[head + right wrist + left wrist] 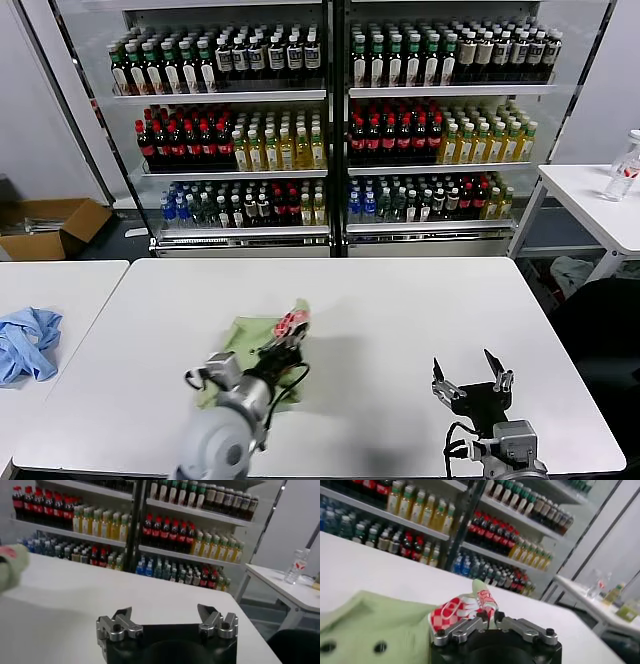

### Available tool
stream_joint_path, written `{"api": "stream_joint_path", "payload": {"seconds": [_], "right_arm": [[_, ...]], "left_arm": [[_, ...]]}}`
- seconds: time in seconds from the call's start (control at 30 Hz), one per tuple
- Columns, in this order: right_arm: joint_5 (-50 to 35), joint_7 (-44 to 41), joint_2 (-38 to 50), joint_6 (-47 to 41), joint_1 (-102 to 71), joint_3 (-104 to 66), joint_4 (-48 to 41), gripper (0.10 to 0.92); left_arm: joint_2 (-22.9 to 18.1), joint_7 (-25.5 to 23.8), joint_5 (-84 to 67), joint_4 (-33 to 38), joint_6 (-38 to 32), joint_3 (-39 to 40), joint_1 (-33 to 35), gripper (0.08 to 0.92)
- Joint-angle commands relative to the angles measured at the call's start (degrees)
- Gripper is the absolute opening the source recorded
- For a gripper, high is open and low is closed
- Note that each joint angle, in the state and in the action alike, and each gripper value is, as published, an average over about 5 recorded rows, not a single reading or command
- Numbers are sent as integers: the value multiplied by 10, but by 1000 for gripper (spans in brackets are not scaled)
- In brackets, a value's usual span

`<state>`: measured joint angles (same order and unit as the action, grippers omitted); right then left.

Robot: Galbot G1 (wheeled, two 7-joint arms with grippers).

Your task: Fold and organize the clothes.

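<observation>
Here, crumpled pistachio-green shirt [262, 352], checkered print.

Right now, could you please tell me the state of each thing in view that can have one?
Green shirt: crumpled on the white table, its checkered-print corner lifted.
Left gripper: fingers nearly together, pinching that lifted corner.
Right gripper: fingers wide open, empty, over bare tabletop.
Blue cloth: crumpled on the side table.
Cardboard box: open, on the floor.

The head camera is looking down from above the near edge of the white table [400, 330] toward the far drinks fridge [330, 130]. Both wrist cameras are sitting low and close behind their grippers, facing that same fridge [485, 535] [135, 525] across the tabletop.
</observation>
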<state>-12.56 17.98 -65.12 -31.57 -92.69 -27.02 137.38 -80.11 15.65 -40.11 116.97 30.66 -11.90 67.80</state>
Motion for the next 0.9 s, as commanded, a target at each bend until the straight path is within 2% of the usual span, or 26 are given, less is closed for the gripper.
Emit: {"api": "stream_joint_path", "payload": {"seconds": [0.03, 0.2, 0.3, 0.43, 0.57, 0.63, 0.77, 0.9], "right_arm": [[-43, -20, 15, 18, 46, -14, -7, 823], [-39, -27, 14, 53, 46, -10, -21, 823], [-39, -30, 15, 58, 50, -8, -26, 823], [-41, -37, 14, 62, 65, 3, -35, 823], [-59, -43, 4, 53, 104, 40, -70, 823], [-79, -46, -6, 42, 136, 74, -102, 823], [-118, -44, -25, 15, 203, 144, -176, 823], [-139, -38, -42, -5, 249, 192, -248, 823]], "left_arm": [[-110, 5, 22, -62, -43, 115, -76, 236], [-105, -33, 40, -17, -40, 159, -37, 383], [-76, -57, 65, 1, -44, 135, -32, 470], [9, -83, 82, 16, -69, 43, -35, 582], [105, -136, 146, -3, -138, -77, -15, 695], [137, -155, 177, -17, -170, -133, 1, 754], [173, -173, 188, -26, -199, -214, 33, 814], [173, -178, 188, -25, -206, -239, 54, 822]]}}
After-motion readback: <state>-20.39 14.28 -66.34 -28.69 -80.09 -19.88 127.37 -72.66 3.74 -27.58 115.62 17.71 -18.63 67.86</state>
